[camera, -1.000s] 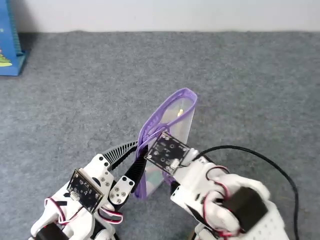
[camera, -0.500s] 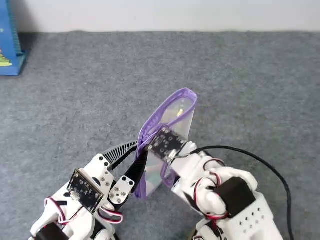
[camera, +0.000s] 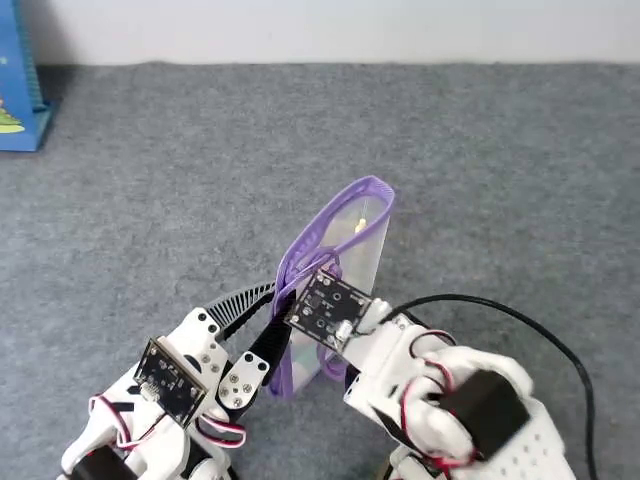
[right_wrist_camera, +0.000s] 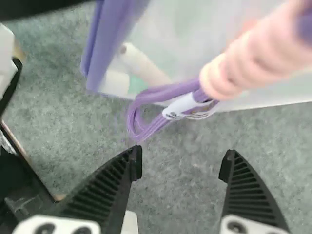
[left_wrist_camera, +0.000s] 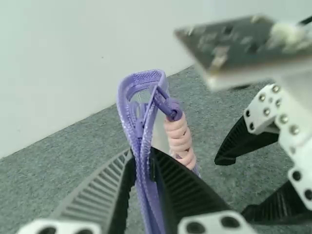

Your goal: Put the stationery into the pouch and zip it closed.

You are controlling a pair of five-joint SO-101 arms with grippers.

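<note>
Clear pouch (camera: 352,235) upright mid-table (camera: 150,180), its near end between both arms; left claw (left_wrist_camera: 142,168) clenched on its purple zipper band (left_wrist_camera: 139,117); right claw (right_wrist_camera: 181,163) released, jaws apart, just beside the pouch's right face. A pink coil (right_wrist_camera: 248,61) hangs there.

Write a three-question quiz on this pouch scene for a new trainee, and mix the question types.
1. True or false: the left gripper is shut on the pouch.
2. The right gripper is: A) open, B) shut on the zipper pull, C) shut on a pen.
3. Fill in: the coiled pull hanging from the zipper slider is ____ in colour.
Key: 1 true; 2 A; 3 pink.
</note>
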